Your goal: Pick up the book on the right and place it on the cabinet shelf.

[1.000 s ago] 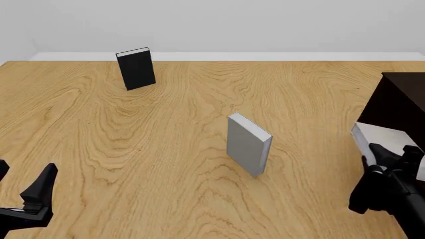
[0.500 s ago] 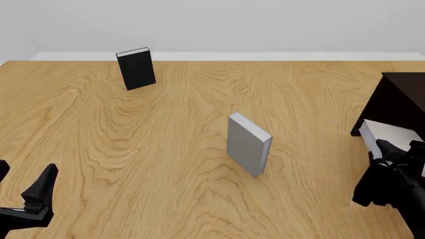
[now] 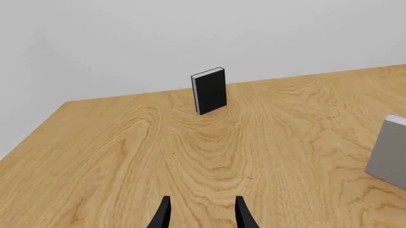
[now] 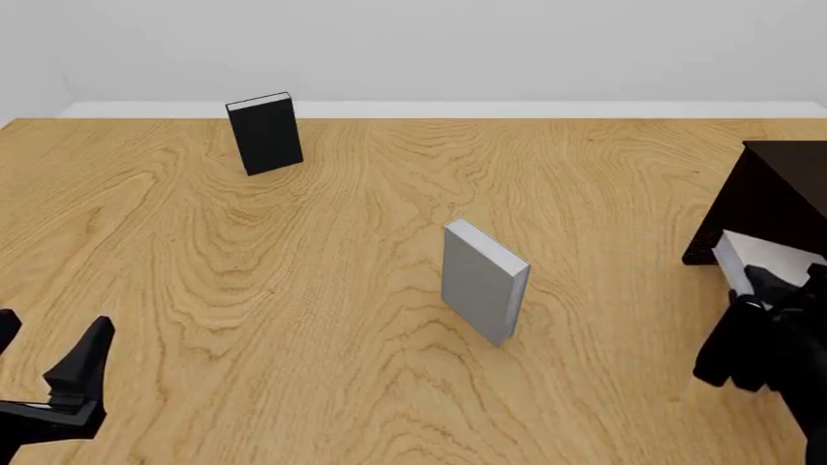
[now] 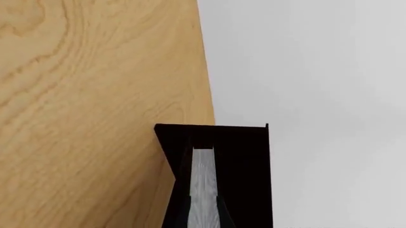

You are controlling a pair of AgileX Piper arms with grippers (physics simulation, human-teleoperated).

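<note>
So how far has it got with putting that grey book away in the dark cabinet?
Picking up looks done: the right hand is shut on the book, off the table. In hand now: carrying it in, its far end already at the mouth of the cabinet shelf. Left: pushing it fully inside and letting go. The left hand waits open; the other grey book and the black book stand untouched.

No readable text anywhere. The plain light-grey hardcover book point(image 4: 762, 260), the second upright grey hardcover book point(image 4: 482, 280), the black upright book point(image 4: 265, 133) and the dark brown boxy wooden cabinet point(image 4: 776, 199) carry no markings.
</note>
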